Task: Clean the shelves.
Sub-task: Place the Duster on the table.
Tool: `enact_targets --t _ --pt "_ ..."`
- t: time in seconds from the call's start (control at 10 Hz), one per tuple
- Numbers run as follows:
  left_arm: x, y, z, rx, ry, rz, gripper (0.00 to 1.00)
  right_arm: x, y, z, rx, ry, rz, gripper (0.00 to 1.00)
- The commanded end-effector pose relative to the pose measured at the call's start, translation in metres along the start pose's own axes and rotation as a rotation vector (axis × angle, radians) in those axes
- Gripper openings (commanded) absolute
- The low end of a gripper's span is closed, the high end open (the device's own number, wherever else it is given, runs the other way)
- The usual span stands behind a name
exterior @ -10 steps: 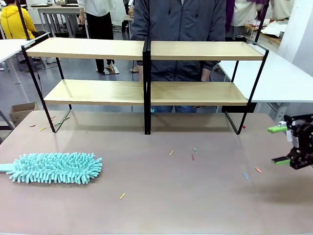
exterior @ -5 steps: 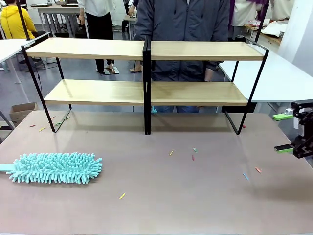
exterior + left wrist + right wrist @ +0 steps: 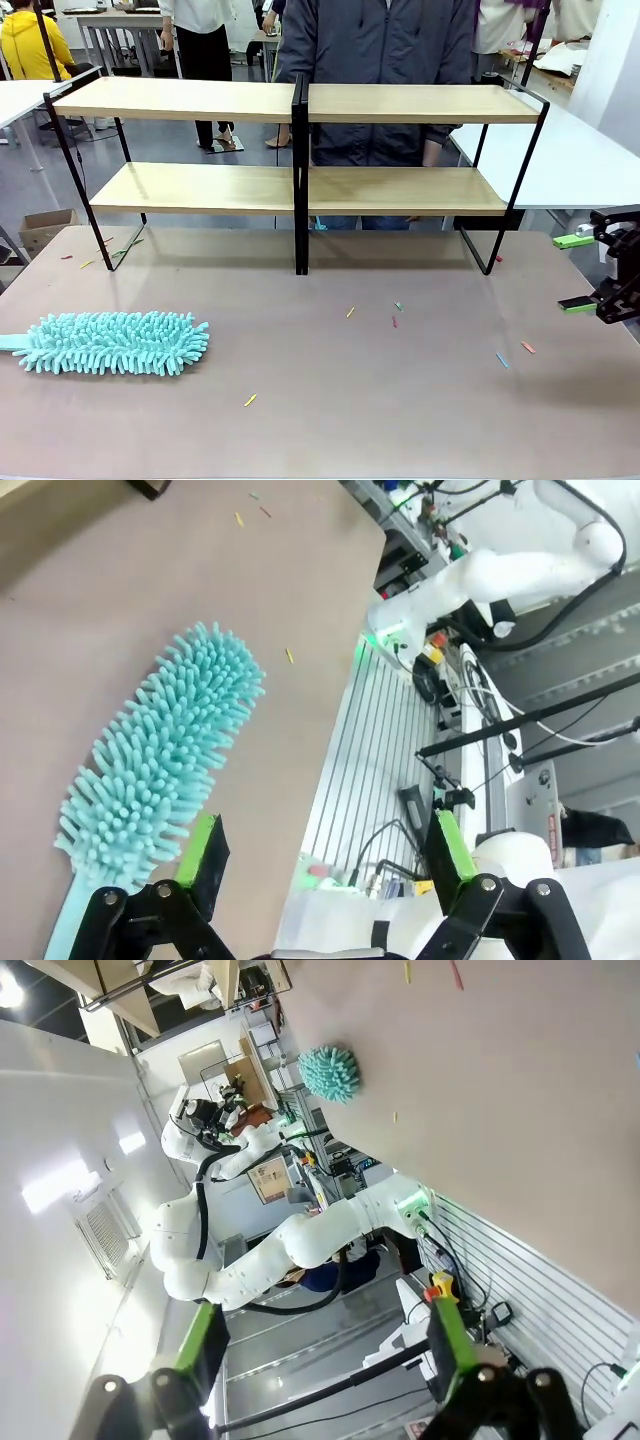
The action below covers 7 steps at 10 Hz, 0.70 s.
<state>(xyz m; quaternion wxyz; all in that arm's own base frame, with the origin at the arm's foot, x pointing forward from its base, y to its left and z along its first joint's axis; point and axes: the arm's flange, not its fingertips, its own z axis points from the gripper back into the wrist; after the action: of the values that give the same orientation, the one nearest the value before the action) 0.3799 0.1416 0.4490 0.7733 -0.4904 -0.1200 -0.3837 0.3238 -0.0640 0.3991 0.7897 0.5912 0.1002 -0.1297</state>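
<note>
The shelves (image 3: 400, 103) stand across the far half of the beige tabletop (image 3: 330, 400), four light-wood boards in a black frame with a central upright. A teal fluffy duster (image 3: 112, 343) lies flat at the table's near left. In the left wrist view my left gripper (image 3: 325, 855) is open and holds nothing, hanging by the table's edge, with the duster (image 3: 160, 750) just left of its left finger (image 3: 205, 850). My right gripper (image 3: 575, 272) is open and holds nothing, hovering at the table's right edge. Its wrist view shows the open gripper (image 3: 325, 1345) and the far duster (image 3: 328, 1072).
A person (image 3: 375, 40) stands close behind the shelves. Small coloured scraps (image 3: 350, 312) are scattered on the tabletop in front of the rack and at its left foot. A white table (image 3: 570, 160) adjoins at the far right. A cardboard box (image 3: 45, 228) sits on the floor at left.
My right gripper has risen and drawn back slightly toward the right edge, still open. The duster and the shelves have not moved.
</note>
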Motion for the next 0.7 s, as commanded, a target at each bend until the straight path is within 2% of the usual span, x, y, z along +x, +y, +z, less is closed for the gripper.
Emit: enact_targets --t 0.0,0.6 --pt "-0.0027 -0.0025 0.003 -0.008 0.015 -0.024 1.0 -0.0016 0.0009 0.002 0.012 0.005 0.001 1.0" --pt "-0.0027 -0.0025 0.003 -0.008 0.015 -0.024 1.0 -0.0016 0.0009 0.002 0.012 0.005 0.001 1.0"
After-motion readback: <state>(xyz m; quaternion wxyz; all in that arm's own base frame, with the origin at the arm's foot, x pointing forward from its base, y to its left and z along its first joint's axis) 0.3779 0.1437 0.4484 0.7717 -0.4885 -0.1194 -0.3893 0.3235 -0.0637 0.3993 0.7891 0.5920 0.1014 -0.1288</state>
